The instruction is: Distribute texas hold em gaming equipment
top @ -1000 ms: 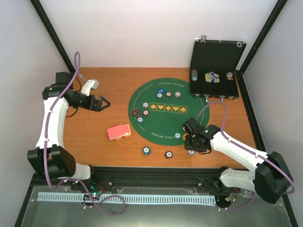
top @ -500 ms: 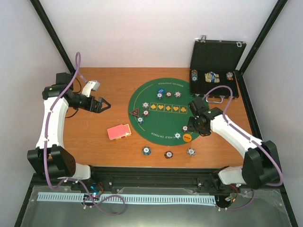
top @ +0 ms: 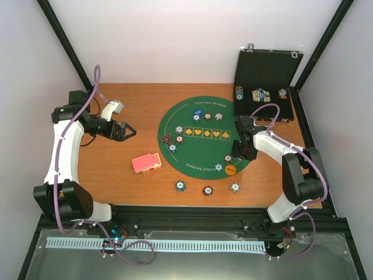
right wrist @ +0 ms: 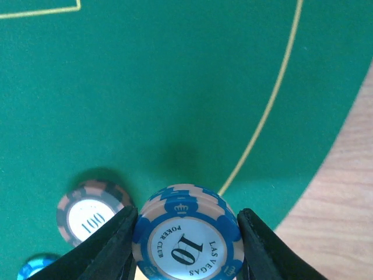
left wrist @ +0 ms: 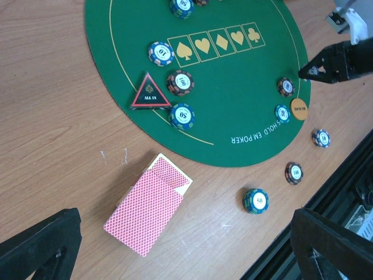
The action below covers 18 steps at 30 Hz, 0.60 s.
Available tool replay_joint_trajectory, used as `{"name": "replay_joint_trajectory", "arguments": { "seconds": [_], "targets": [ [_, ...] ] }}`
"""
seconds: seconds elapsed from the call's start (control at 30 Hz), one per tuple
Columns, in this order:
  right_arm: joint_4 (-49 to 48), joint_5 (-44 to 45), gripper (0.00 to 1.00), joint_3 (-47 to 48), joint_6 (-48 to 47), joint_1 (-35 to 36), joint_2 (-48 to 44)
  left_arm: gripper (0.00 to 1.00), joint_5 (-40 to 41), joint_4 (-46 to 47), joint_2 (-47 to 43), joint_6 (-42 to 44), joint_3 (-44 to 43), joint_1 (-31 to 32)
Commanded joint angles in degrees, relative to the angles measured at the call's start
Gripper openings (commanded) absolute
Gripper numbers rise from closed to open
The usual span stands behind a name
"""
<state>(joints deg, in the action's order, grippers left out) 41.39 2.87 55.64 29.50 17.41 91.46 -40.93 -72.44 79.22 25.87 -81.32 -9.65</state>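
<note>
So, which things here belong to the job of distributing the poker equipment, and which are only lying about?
Belong to the job:
- card deck
- 10 chip, held in the right tool
- other chips on mat and wood
- orange disc
- ALL IN triangle

Only standing by:
- black case
- green mat
- wooden table
</note>
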Motion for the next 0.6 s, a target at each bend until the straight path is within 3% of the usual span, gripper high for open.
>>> {"name": "replay_joint_trajectory", "arguments": {
  "seconds": [0.0,0.3,0.43,0.57],
  "targets": [
    [-3.11,-0.78,0.37,3.09,-1.85,-0.78,3.54,1.00,-0.38,-2.26,-1.42,3.63,-0.60,-0.28],
    [-5.00,-0.92,0.38,5.41,-1.94,-1.15,9.13,1.00,3.67,-3.57,-2.25,10.21,2.48,-0.24],
    [-4.60,-0.77,0.52,6.29,-2.51,-1.23,10.31,1.00,6.11,-4.12,-1.94,14.84,4.17,-0.20],
    [-4.00,0.12,0.73,5.82,-2.25,-1.22,8.40,1.00,10.60,-3.06,-3.56,21.82,9.76,-0.28]
  ]
}}
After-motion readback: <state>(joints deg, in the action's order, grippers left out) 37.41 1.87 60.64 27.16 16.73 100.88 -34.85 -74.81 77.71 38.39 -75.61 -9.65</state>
